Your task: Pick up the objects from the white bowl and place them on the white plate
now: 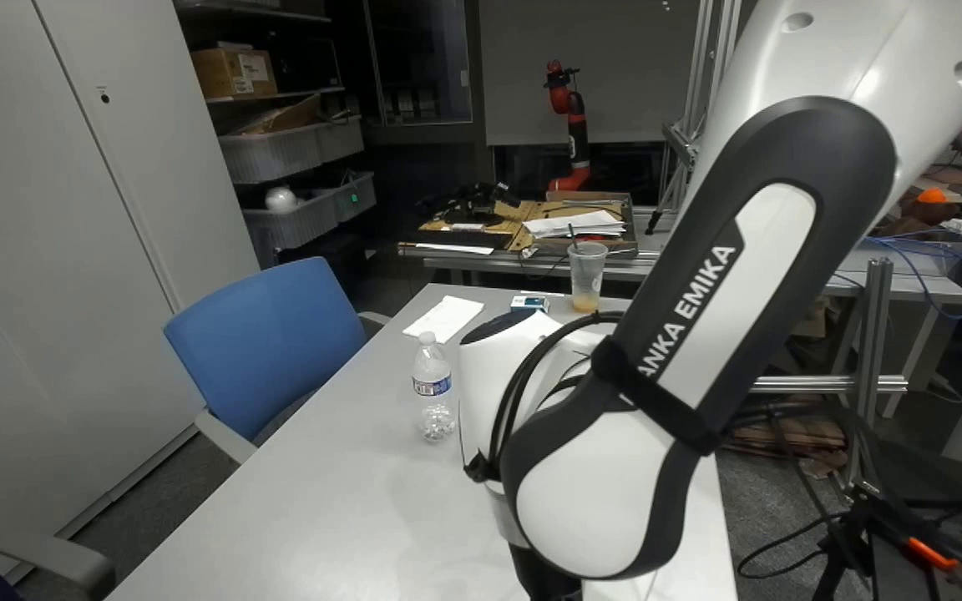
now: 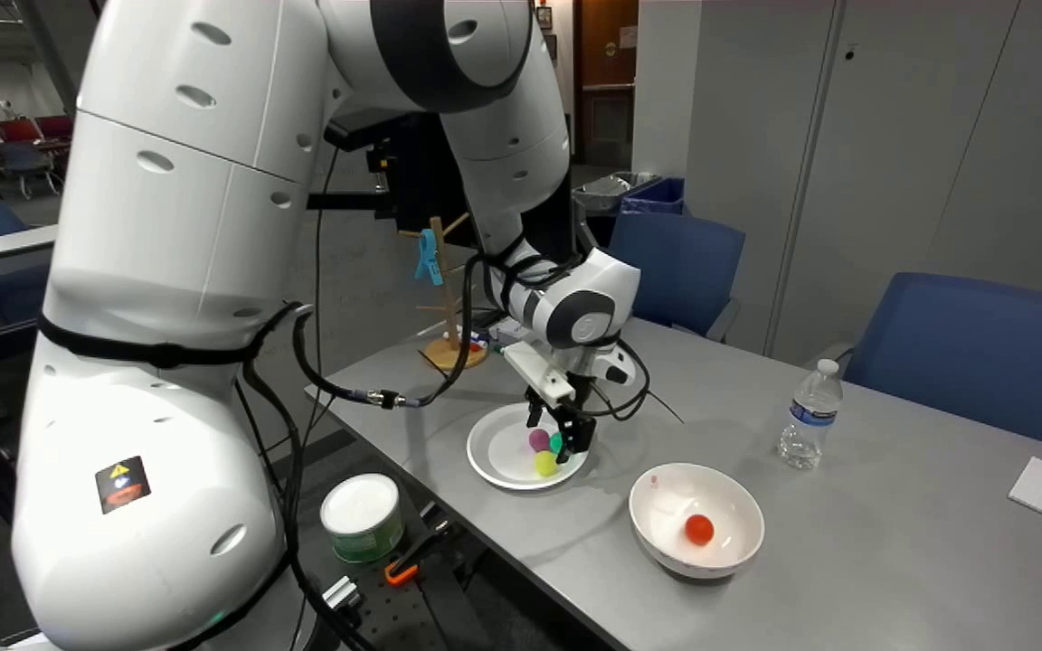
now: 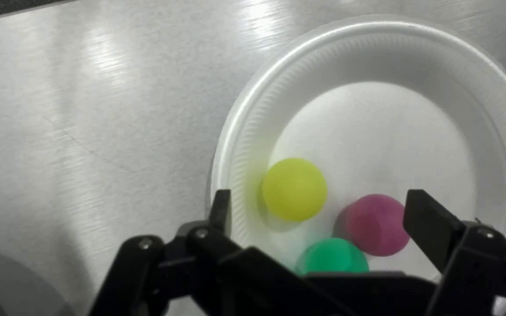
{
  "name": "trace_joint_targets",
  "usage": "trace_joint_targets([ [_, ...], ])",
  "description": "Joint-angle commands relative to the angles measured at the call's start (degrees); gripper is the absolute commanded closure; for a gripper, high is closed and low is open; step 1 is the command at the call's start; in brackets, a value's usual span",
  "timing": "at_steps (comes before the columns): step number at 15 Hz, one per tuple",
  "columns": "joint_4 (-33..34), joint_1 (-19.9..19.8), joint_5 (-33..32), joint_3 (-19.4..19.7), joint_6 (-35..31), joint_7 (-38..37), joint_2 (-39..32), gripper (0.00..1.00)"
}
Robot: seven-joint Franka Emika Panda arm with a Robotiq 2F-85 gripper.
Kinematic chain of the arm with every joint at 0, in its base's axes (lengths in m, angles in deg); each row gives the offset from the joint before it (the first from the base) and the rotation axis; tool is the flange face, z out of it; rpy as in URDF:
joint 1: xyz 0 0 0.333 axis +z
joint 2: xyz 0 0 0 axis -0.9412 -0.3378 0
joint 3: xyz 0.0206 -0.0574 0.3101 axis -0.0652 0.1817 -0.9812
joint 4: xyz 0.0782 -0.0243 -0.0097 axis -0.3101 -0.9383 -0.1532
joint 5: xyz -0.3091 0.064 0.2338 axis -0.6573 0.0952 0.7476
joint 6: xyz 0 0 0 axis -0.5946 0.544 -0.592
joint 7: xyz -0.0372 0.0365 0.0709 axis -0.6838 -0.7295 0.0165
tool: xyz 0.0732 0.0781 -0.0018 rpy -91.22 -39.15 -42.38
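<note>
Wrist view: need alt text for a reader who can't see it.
A yellow ball, a magenta ball and a partly hidden green ball sit on a white plate. Black robot fingers, spread apart, show along the bottom. The plate rests on a gray table.

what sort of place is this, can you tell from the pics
Most likely a robotics lab: there's a big white-and-black robot arm at the table, a red-and-black robot arm in the background, and shelved storage bins.
</note>
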Motion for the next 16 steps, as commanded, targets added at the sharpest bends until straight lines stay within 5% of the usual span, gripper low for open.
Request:
trace_joint_targets([
  [1,-0.13,-0.23,-1.29,1.97,2.61,-1.10,3.35,0.00],
  [9,-1.46,-1.24,-8.14,9.74,1.56,-4.59,8.91,0.00],
  [16,-1.43,-1.67,-16.30,15.63,-2.77,-10.43,6.40,0.00],
])
